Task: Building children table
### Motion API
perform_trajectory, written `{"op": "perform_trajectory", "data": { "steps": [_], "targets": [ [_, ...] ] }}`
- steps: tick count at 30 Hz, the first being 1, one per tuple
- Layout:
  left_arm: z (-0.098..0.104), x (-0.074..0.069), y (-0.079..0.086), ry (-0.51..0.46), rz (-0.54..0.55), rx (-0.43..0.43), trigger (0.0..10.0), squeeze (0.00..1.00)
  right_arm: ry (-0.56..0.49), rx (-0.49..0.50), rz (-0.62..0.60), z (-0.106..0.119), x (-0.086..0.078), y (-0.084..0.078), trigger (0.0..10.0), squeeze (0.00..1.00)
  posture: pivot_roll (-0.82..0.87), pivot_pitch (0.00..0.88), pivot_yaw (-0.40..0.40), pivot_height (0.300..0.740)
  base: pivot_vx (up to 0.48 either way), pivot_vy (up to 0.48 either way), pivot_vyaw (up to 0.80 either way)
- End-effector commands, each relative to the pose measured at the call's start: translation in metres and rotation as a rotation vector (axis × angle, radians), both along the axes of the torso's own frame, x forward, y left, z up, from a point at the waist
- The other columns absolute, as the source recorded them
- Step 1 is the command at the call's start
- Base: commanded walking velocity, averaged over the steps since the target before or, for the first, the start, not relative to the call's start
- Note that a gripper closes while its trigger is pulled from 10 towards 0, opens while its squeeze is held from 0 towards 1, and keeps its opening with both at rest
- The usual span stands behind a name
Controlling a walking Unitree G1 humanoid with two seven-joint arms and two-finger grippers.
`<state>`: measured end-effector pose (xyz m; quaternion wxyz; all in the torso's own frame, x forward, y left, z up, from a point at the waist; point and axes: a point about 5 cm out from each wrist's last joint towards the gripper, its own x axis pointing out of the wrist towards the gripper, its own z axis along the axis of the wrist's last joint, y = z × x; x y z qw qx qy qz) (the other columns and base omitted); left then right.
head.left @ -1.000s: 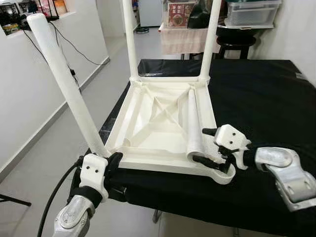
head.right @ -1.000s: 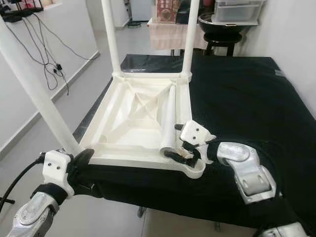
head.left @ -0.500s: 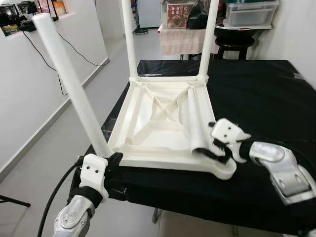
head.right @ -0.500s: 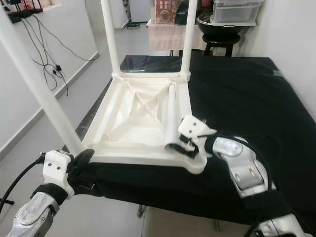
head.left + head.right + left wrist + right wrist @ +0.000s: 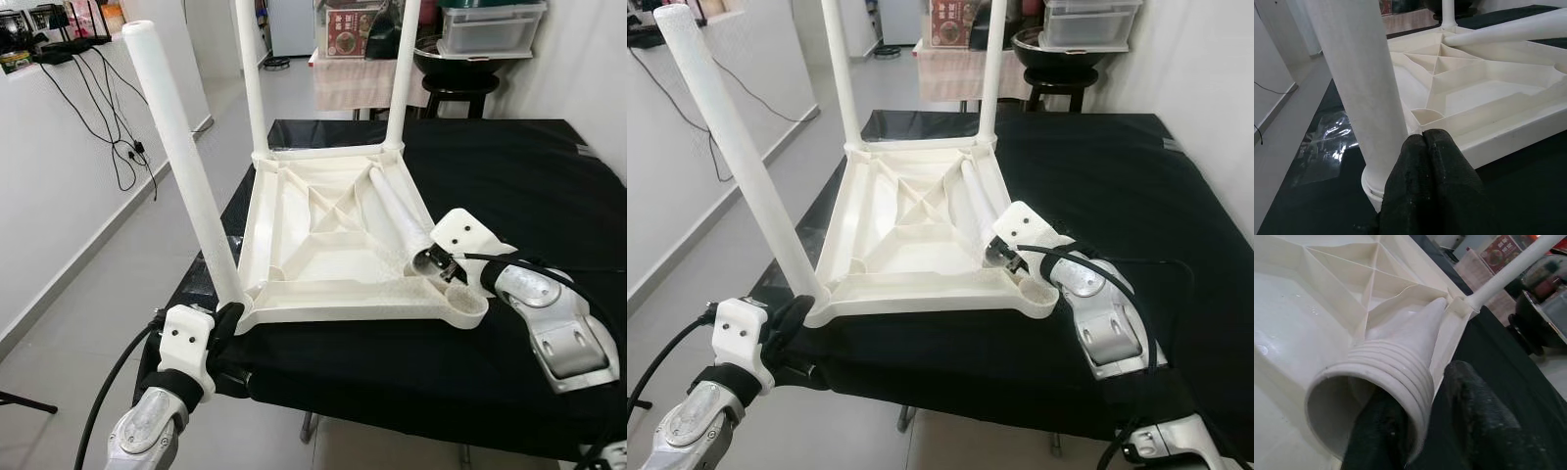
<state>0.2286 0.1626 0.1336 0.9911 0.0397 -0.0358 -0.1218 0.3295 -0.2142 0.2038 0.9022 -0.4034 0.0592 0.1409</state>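
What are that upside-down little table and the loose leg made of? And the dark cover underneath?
The table top looks like moulded cream plastic: thin ribs, soft sheen. The loose leg, at the right gripper, seems the same plastic, hollow, with a ridged end. The cover looks like matte black cloth.

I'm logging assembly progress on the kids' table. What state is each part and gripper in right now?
Tabletop: upside down on the black cloth, ribs facing up.
Two far legs: standing upright in their corner sockets.
Near-left leg: seated in its corner, leaning slightly.
Loose leg: lying inside the tabletop, threaded end lifted.
Near-right socket: empty.
Left gripper: shut, at the near-left leg's base.
Right gripper: open, one finger inside the loose leg's threaded end.
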Motion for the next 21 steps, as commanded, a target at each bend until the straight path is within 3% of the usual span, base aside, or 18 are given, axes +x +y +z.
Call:
{"op": "perform_trajectory", "data": {
  "steps": [1,9,12,14,15,18,20,21],
  "targets": [
    [-0.002,-0.001,0.003,0.018,0.009,0.001,10.0,0.00,-0.013,-0.014,-0.015,0.002,0.003,0.003,0.0,0.00,-0.06,0.045,0.021,0.740,0.000,0.000,0.00],
    [-0.001,-0.001,0.003,0.016,0.007,0.018,10.0,0.00,-0.085,-0.013,-0.024,0.010,0.008,0.000,0.0,0.00,-0.07,0.044,0.022,0.740,0.000,0.000,0.00],
    [0.001,0.000,0.002,0.008,-0.006,0.035,10.0,0.00,-0.148,0.098,-0.038,0.025,0.013,-0.005,0.0,0.00,-0.07,0.036,0.025,0.740,0.000,0.000,0.00],
    [0.002,0.000,0.002,0.007,-0.006,0.034,10.0,0.00,-0.162,0.120,-0.035,0.027,0.014,-0.006,0.0,0.00,-0.07,0.036,0.025,0.740,0.000,0.000,0.00],
    [0.006,0.002,0.004,-0.008,-0.004,0.037,10.0,0.00,-0.191,0.200,-0.062,0.036,0.016,-0.014,0.0,0.00,-0.07,0.034,0.031,0.740,0.000,0.000,0.00],
    [0.009,0.003,0.005,-0.020,-0.003,0.039,10.0,0.00,-0.211,0.256,-0.082,0.042,0.017,-0.019,0.0,0.00,-0.07,0.034,0.031,0.740,0.000,0.000,0.00],
    [0.022,0.009,0.008,-0.064,0.000,0.026,10.0,0.00,-0.287,0.431,-0.104,0.062,0.020,-0.032,0.0,0.00,-0.08,0.030,0.034,0.740,0.000,0.000,0.00],
    [0.022,0.009,0.008,-0.064,0.000,0.026,10.0,0.00,-0.287,0.431,-0.104,0.062,0.020,-0.032,0.0,0.00,-0.08,0.030,0.034,0.740,0.000,0.000,0.00]
  ]
}}
